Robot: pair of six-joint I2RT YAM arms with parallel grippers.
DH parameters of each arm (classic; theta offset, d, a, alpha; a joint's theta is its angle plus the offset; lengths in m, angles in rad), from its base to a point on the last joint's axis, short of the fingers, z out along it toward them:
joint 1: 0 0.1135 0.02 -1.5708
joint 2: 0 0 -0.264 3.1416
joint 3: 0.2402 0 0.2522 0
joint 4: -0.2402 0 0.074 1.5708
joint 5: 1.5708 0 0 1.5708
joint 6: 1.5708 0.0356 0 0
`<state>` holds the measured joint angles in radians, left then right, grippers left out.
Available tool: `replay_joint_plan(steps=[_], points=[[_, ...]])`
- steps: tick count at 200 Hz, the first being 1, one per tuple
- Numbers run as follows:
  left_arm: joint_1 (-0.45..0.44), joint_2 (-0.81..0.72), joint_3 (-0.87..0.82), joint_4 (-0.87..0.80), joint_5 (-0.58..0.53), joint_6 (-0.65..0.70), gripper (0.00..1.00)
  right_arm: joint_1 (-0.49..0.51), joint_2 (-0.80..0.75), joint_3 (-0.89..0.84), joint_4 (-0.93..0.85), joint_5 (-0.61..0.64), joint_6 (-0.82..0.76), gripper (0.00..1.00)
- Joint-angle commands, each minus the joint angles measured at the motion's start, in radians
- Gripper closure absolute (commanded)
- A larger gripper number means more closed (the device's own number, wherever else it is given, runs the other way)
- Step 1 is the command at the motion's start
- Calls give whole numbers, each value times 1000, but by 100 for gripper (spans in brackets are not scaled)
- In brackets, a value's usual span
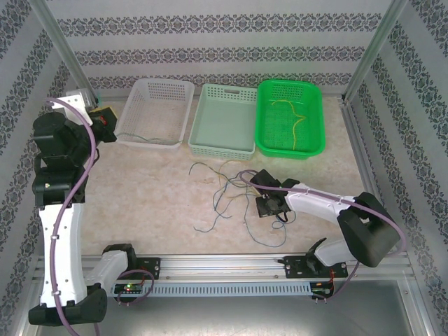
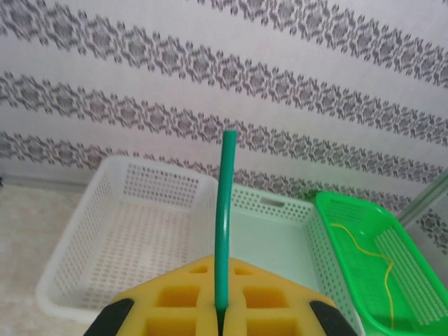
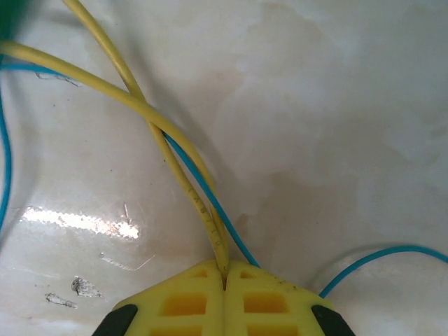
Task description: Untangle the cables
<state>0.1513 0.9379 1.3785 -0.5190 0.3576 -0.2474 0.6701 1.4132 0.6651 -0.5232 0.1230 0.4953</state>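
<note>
Cables (image 1: pixel 227 189) lie in a loose tangle in the middle of the desk (image 1: pixel 140 203), just in front of a row of baskets. The right gripper (image 3: pixel 224 269) presses down among them, its jaws closed on a yellow cable (image 3: pixel 150 115) with a blue cable (image 3: pixel 210 196) running close beneath it. The left gripper (image 2: pixel 220 294) hangs raised beside the white basket (image 2: pixel 105 203), clamped on a dark green cable (image 2: pixel 225 210) that stands up from its fingers. Another yellow strand (image 1: pixel 294 120) lies in the green basket (image 1: pixel 318 143).

The step in hand looks to be drawing the dark green cable out toward the white basket. Done well, the pull should be slow and upward, away from the crossing strands. The blue cable needs watching: it sits so near the jaws that it may be caught too, and if it is pinned with the yellow one the grip needs resetting.
</note>
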Motion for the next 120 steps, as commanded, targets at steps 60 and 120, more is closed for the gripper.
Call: replay_joint_plan(steps=[60,120], points=[[14,60,94,68,-12,24,100,123,117,102,-7,57,-76,100],[16,165,66,217,-39,8,100,131,125,134,3,41,-125,100]])
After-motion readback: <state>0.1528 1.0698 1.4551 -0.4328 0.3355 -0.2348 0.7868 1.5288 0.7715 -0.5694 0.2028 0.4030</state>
